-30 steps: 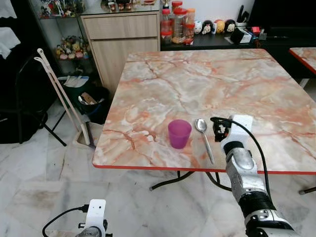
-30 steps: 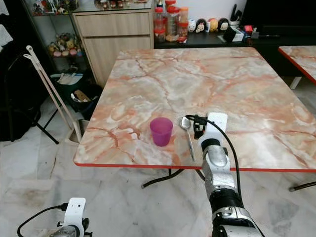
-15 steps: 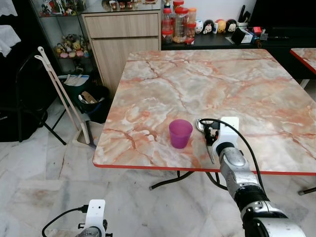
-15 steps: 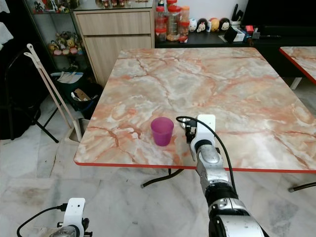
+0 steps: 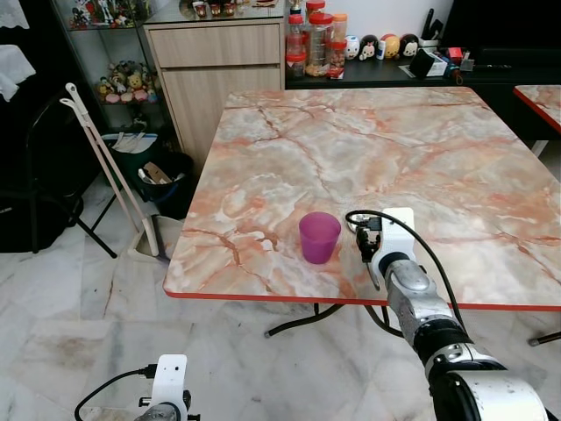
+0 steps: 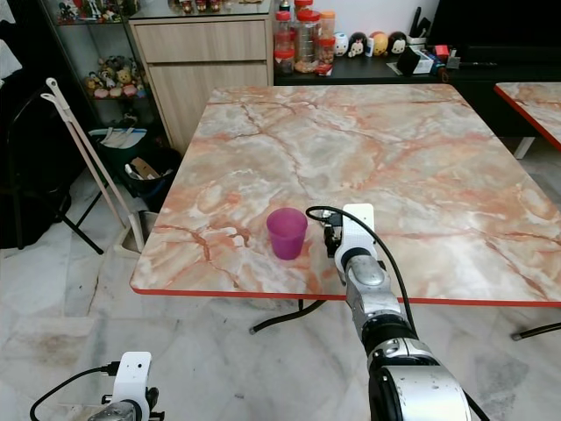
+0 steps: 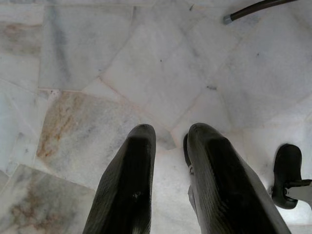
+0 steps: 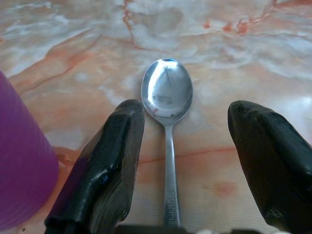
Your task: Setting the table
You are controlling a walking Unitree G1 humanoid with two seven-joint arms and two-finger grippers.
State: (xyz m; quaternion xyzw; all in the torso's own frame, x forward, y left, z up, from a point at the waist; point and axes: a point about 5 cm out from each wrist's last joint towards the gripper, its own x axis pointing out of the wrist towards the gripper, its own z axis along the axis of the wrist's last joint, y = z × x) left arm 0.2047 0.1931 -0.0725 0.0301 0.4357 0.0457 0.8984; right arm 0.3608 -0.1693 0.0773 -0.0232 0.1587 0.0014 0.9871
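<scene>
A metal spoon [image 8: 167,95] lies on the marble table [image 5: 351,140] near its front edge, bowl pointing away from me. Just left of it stands a purple cup [image 5: 318,237], upright. My right gripper [image 8: 187,111] hovers low over the spoon, open, with one finger on each side of the handle and not touching it. In the head views the white wrist block [image 5: 394,230] hides most of the spoon. My left gripper [image 7: 170,134] hangs idle over the marble floor, fingers close together and holding nothing.
The table's red front edge [image 5: 263,296] is close to the cup. A wooden cabinet [image 5: 215,66] and jars [image 5: 316,39] stand behind the table. A pale dustpan handle [image 5: 110,167], a bin [image 5: 162,180] and a black chair [image 5: 35,193] stand at the left. A second table [image 5: 539,96] is at right.
My right gripper has moved left along the table's front, from beside the spoon to straddling its handle. Cup and spoon have stayed in place.
</scene>
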